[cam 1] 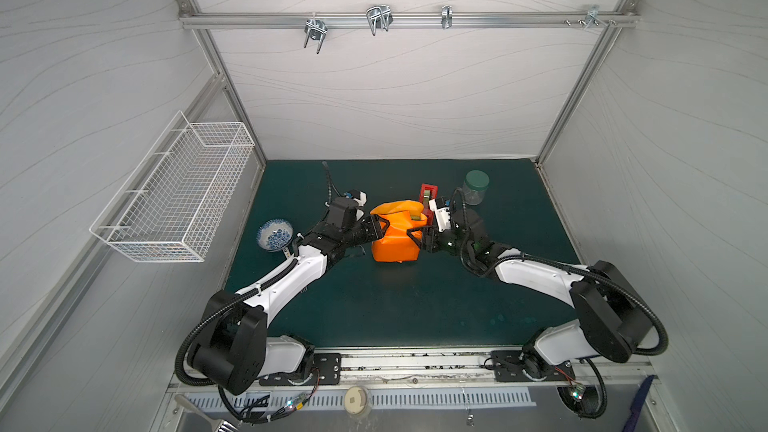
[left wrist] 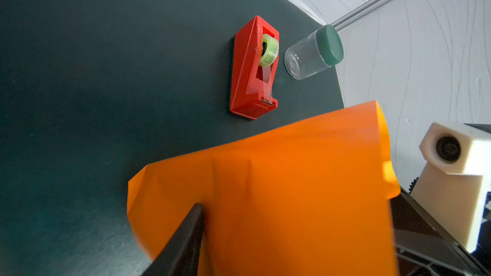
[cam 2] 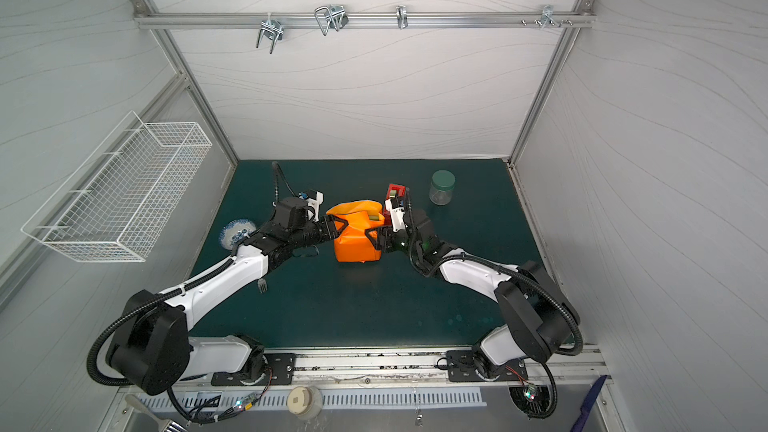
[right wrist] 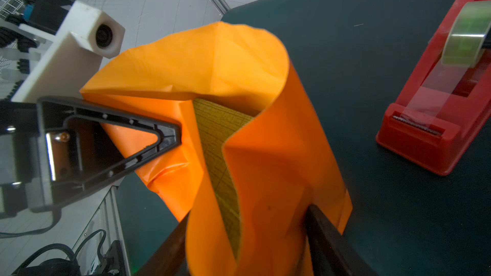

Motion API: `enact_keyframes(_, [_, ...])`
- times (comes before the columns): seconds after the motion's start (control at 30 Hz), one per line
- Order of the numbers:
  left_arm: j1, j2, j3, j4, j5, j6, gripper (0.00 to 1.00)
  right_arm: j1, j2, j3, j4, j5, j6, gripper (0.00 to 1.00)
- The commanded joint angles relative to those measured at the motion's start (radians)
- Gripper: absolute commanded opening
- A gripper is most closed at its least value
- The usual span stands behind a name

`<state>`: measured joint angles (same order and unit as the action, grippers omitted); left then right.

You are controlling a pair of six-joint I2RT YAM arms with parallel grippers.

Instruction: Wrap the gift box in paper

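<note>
The orange paper (cam 1: 395, 238) (cam 2: 357, 243) is folded loosely round the gift box and stands up from the green mat in the middle. Through the open top of the wrap, a strip of the olive gift box (right wrist: 220, 139) shows. My right gripper (cam 1: 415, 236) (right wrist: 247, 213) comes in from the right, with a finger on each side of the wrapped box, part open. From the left, my left gripper (cam 1: 380, 229) has one black finger (left wrist: 186, 234) lying against the paper (left wrist: 292, 195). Paper hides its other finger, so its grip is unclear.
A red tape dispenser (cam 1: 428, 195) (left wrist: 252, 70) stands just behind the parcel, close to my right wrist. A clear jar with a green lid (cam 1: 476, 187) is further back right. A blue-and-white bowl (cam 1: 274, 234) sits at the left by my left arm. A fork (cam 2: 262, 284) lies beside that arm. A wire basket (cam 1: 174, 189) hangs on the left wall.
</note>
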<state>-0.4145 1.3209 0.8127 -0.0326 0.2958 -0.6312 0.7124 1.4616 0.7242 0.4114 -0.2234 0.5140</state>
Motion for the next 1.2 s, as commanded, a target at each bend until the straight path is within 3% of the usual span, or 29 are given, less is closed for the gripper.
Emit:
enact_keyframes(0.0, [-0.043, 0.011, 0.002, 0.082, 0.083, 0.013, 0.51, 0.056, -0.035, 0.0, 0.058, -0.097, -0.019, 0.63])
enact_keyframes(0.2, [-0.043, -0.012, -0.021, 0.037, 0.013, 0.043, 0.64, 0.069, -0.049, 0.015, -0.12, 0.066, -0.028, 0.66])
enact_keyframes(0.3, [-0.04, -0.028, -0.014, -0.001, -0.021, 0.07, 0.75, 0.069, -0.052, 0.019, -0.163, 0.121, -0.023, 0.67])
enact_keyframes(0.6, [-0.026, -0.146, -0.047, -0.07, -0.106, 0.155, 0.93, 0.059, -0.04, 0.054, -0.21, 0.15, -0.037, 0.67])
enact_keyframes(0.77, [-0.026, -0.171, -0.089, -0.064, -0.04, 0.172, 0.95, 0.034, -0.03, 0.081, -0.224, 0.107, -0.033, 0.68])
enact_keyframes(0.93, [-0.029, -0.1, -0.069, -0.043, -0.004, 0.19, 0.95, 0.018, -0.006, 0.108, -0.234, 0.059, -0.024, 0.68])
enact_keyframes(1.17, [-0.029, 0.006, 0.015, -0.033, -0.031, 0.175, 0.85, 0.005, -0.007, 0.131, -0.288, 0.035, -0.044, 0.69])
